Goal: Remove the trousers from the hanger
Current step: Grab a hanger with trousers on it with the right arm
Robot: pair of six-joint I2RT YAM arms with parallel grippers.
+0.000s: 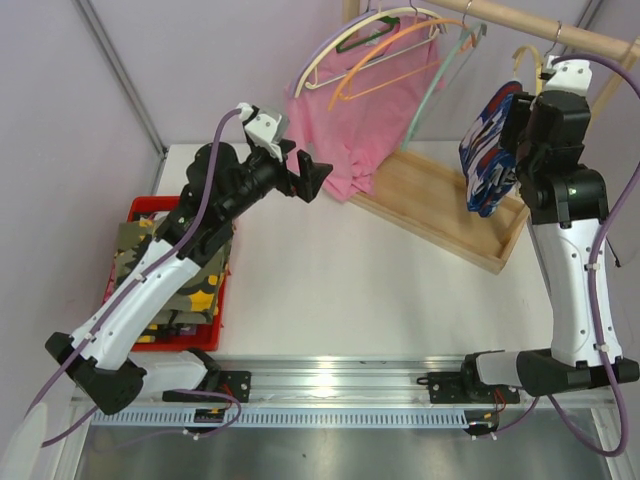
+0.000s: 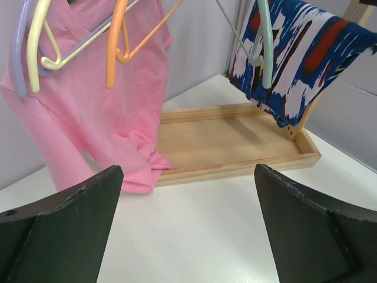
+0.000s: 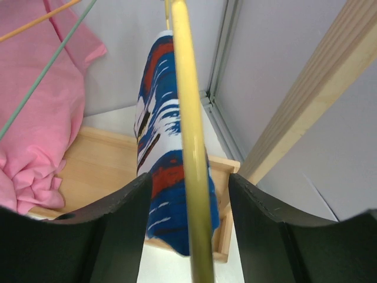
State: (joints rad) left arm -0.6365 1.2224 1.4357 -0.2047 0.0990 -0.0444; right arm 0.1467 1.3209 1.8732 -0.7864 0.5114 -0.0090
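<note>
Hanging from the wooden rail at the far right, the blue, white and red trousers drape over a yellow hanger, above the right end of the wooden tray. The right gripper sits high beside them. Its two black fingers stand partly apart on either side of the hanger's bar. The bar runs between them with a gap on each side, and the cloth falls just beyond the fingertips. It has hold of nothing. The left gripper hovers over the white table nearer the middle, jaws spread wide and empty. It faces the pink T-shirt, well apart from those trousers. Camouflage trousers lie in a red basket at the near left, under the left arm.
</note>
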